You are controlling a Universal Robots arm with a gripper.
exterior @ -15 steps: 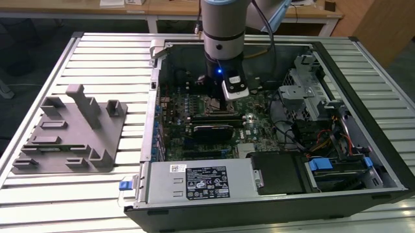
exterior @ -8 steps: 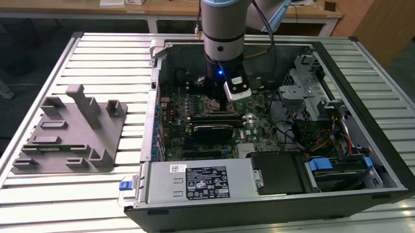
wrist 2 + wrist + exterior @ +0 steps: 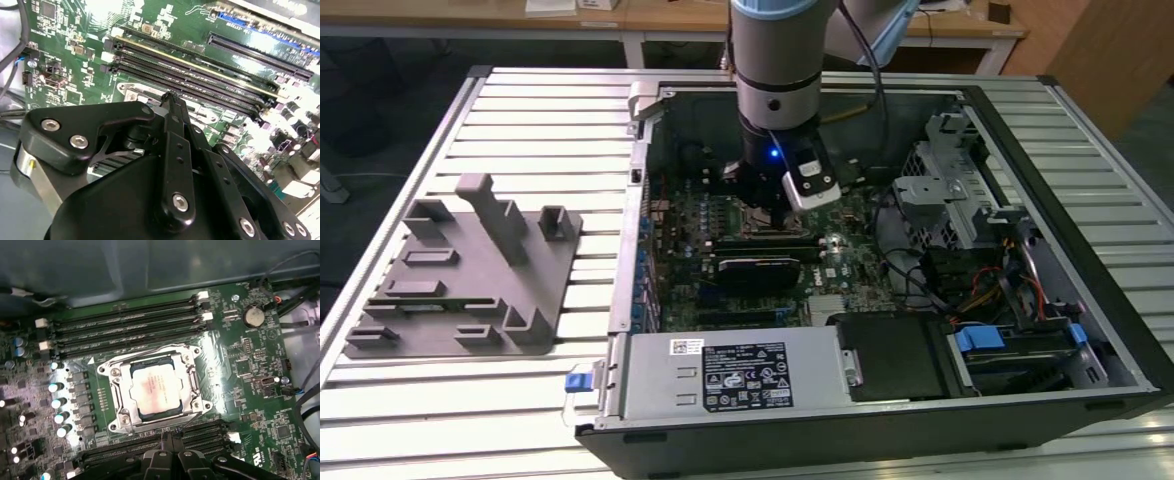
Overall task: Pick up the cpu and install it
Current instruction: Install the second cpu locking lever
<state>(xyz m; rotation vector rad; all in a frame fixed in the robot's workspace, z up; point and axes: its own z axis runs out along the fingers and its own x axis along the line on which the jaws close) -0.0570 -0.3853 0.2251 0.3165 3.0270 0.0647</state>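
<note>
Inside its socket (image 3: 156,390) lies the cpu (image 3: 154,390).

Exterior view looks down from high at the open computer case (image 3: 881,250); both wrist views sit close above its motherboard (image 3: 250,365).

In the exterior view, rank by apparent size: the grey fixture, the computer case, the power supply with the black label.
1. computer case
2. grey fixture
3. power supply
The last two look similar in size; the power supply sits closer to the camera, so that ranking is unsure.

Wooden desks (image 3: 654,15) stand behind the slatted metal table (image 3: 520,120) on a dark floor (image 3: 374,110).
</note>
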